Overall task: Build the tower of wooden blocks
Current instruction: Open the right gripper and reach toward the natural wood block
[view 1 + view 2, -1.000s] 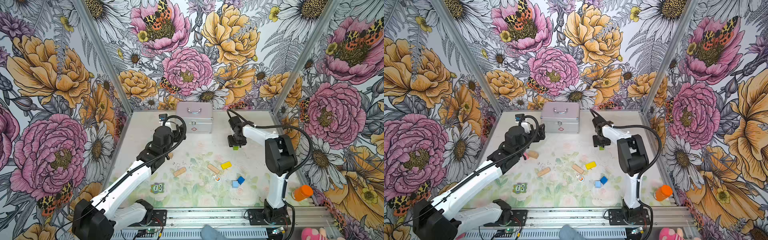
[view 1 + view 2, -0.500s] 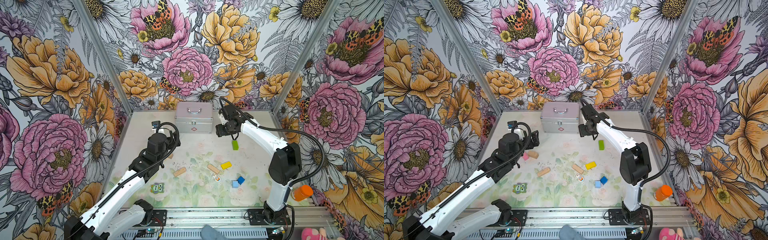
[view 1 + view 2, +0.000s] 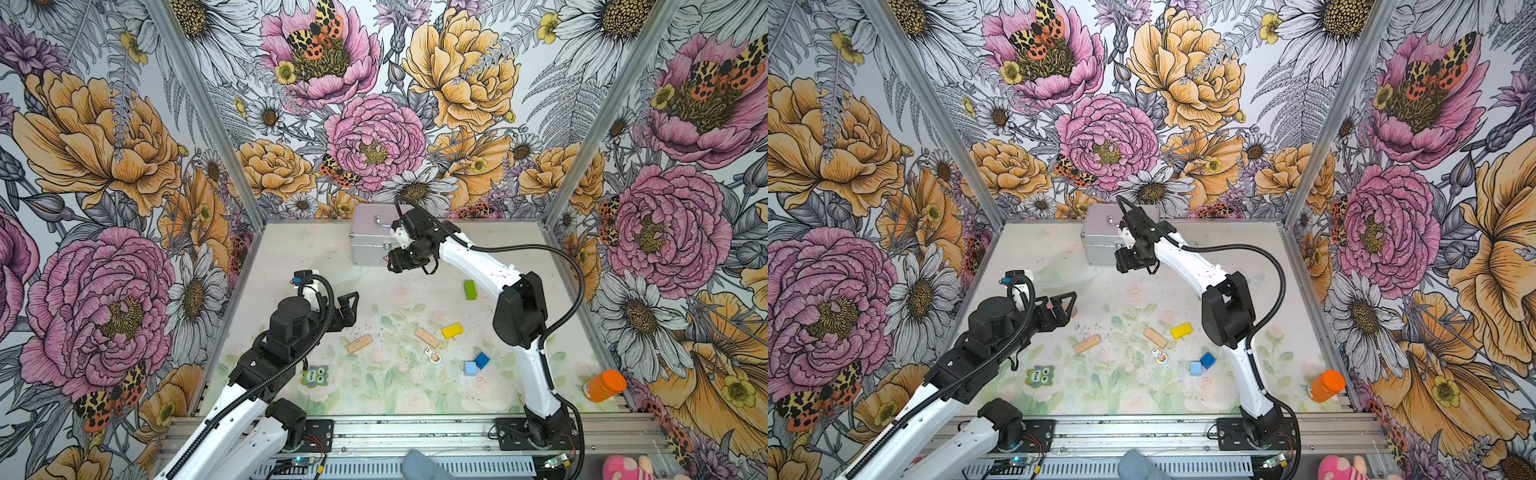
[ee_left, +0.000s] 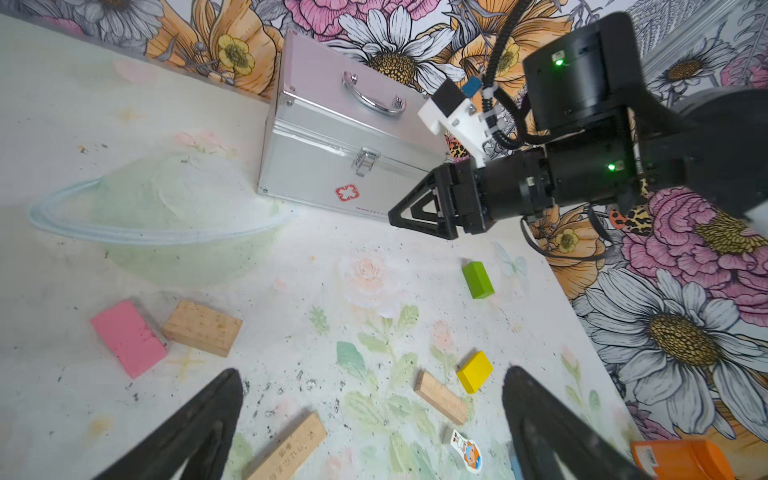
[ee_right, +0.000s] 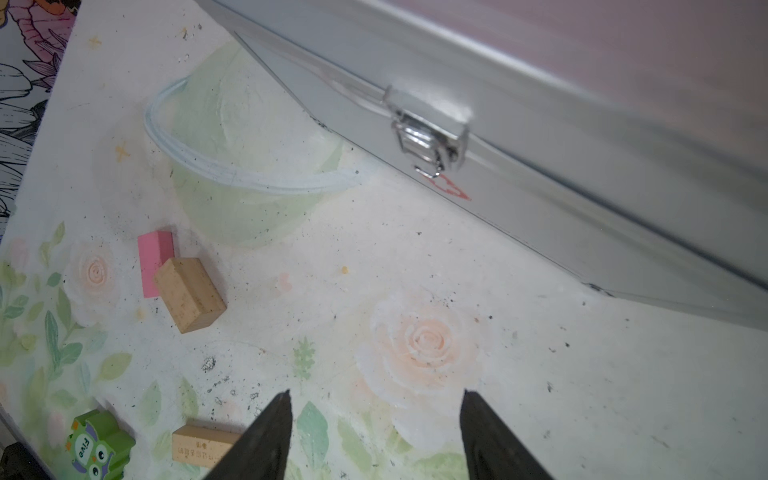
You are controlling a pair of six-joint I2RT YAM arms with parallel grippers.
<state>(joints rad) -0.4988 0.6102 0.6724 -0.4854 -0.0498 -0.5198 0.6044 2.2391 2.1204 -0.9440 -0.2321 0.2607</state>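
The left gripper [image 3: 348,308] hangs over the left part of the pale, flower-printed surface [image 3: 415,399], its jaws spread as wide as they go with nothing between them. The right gripper [image 3: 394,262] hovers just in front of the silver metal case [image 3: 368,239] at the back. Its jaws are partly apart and empty, as the right wrist view shows.

The wood blocks [image 3: 1087,344] lie scattered flat on the surface, none on top of another. A green brick [image 3: 470,289] lies near the right arm. A yellow brick [image 3: 452,331] sits just beside a tan brick [image 3: 426,337], with a second tan brick [image 3: 359,344] left of those. A dark blue cube [image 3: 482,360] touches a light blue cube [image 3: 470,368]. Near the left gripper, a pink brick [image 4: 128,338] sits just beside a third tan brick [image 4: 202,328].

A flat green owl piece [image 3: 314,375] and a small cartoon figure piece [image 3: 433,355] lie toward the front. An orange bottle [image 3: 604,385] lies at the front right corner.
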